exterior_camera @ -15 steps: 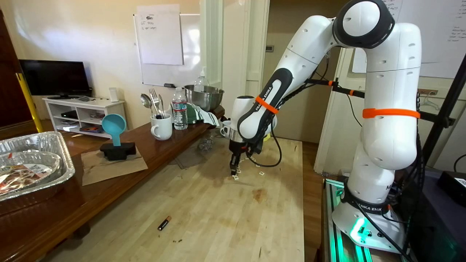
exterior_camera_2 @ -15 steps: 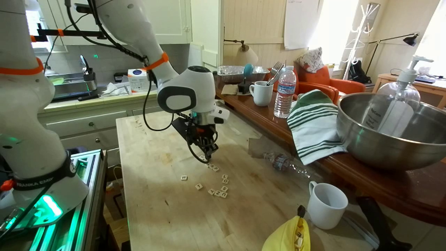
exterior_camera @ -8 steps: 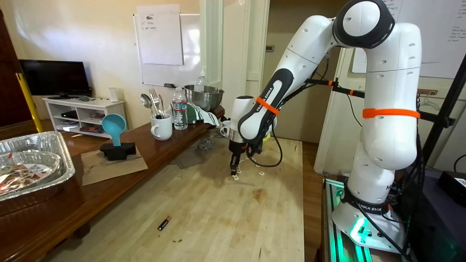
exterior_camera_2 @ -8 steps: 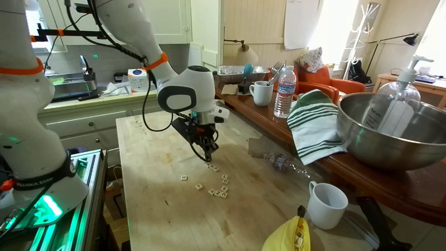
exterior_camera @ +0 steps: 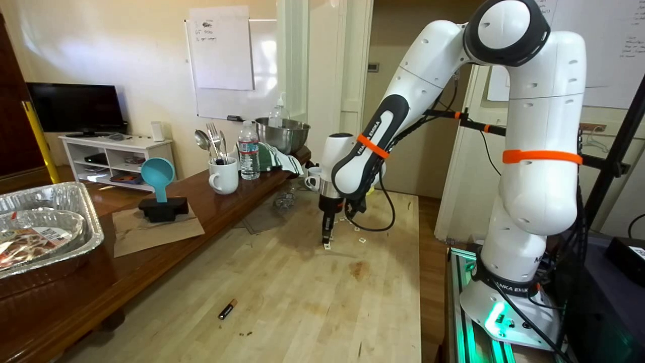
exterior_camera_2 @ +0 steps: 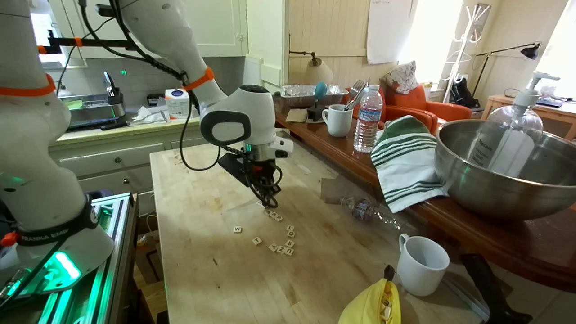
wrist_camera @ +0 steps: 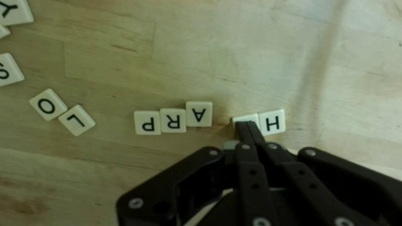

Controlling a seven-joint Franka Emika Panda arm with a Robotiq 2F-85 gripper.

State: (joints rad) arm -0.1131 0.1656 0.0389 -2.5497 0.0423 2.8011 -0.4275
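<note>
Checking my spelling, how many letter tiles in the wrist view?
10: Y, S, cropped tile at left; O, L nearby; P, R, A central; one tile partly behind the tool; H beside it. Others may hide.

On tabletop [wrist_camera: 103, 185] — R tile [wrist_camera: 173, 121] between P tile [wrist_camera: 147, 122], A tile [wrist_camera: 198, 114]

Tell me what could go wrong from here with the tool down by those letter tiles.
First, any nudge to the partly covered tile could knock the H tile askew, since they sit edge to edge.
Second, overshooting across the gap might shove the A tile, jolting the R tile and P tile lined up beside it.
Third, the shut tool hides the covered letter in the wrist view, so a wrong tile might go unnoticed.
</note>
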